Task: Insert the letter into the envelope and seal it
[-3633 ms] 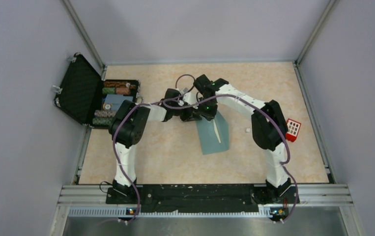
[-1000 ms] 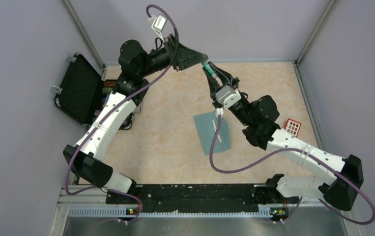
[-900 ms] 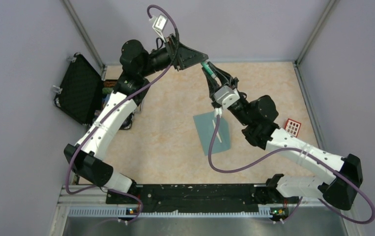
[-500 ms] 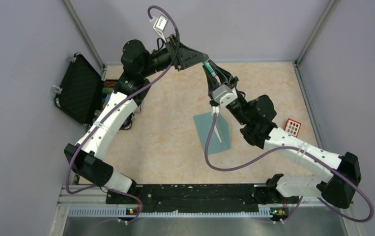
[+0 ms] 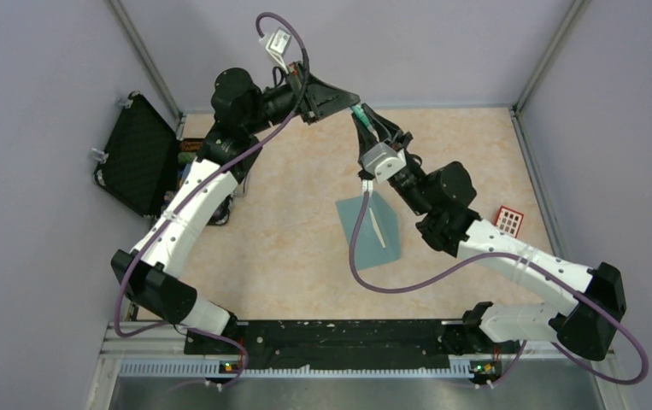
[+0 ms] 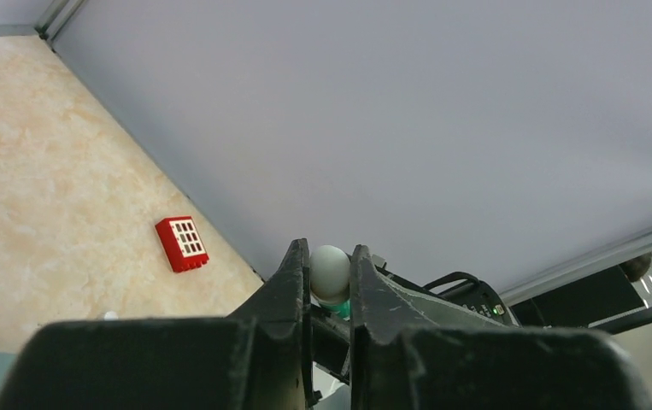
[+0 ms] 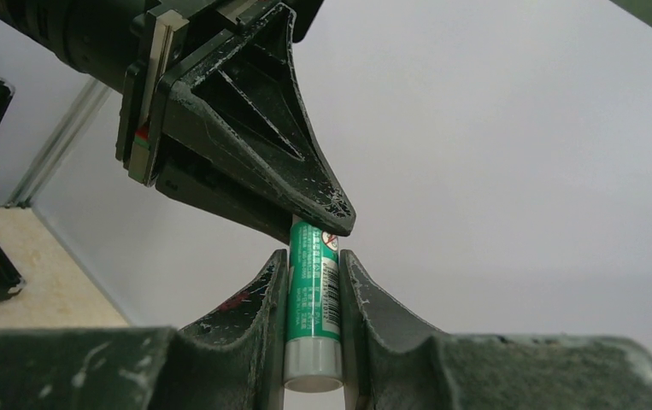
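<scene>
The teal envelope lies flat on the table centre with a thin white strip on it. No separate letter sheet shows. Both arms are raised above the table's far part. My right gripper is shut on the green glue stick and holds it by its body. My left gripper is shut on the stick's grey-white cap end. Its fingers come down over the stick's top in the right wrist view.
An open black case with rolls and small items stands at the table's left edge. A red block with a white grid lies near the right wall. Grey walls enclose the table on three sides.
Both arms rose from low over the envelope and met in the air on the glue stick. Over the last second the right wrist drifted slightly left; the left gripper closed on the stick.
</scene>
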